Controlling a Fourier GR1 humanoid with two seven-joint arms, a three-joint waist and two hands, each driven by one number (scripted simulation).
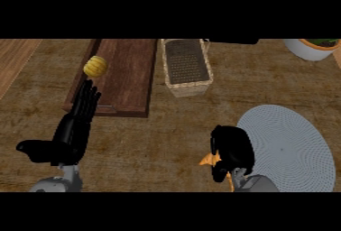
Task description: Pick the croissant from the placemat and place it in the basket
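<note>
My right hand is curled round the orange-brown croissant, of which only a tip shows at the hand's left side. The hand is at the left edge of the round pale-blue placemat, at the lower right. The wicker basket, oblong with a dark inside, stands at the upper middle, well beyond the right hand. My left hand rests open at the lower left, fingers straight and pointing up.
A dark wooden board lies left of the basket, with a yellow ridged object at its left edge, just above my left fingertips. A white pot with a plant stands at the top right corner.
</note>
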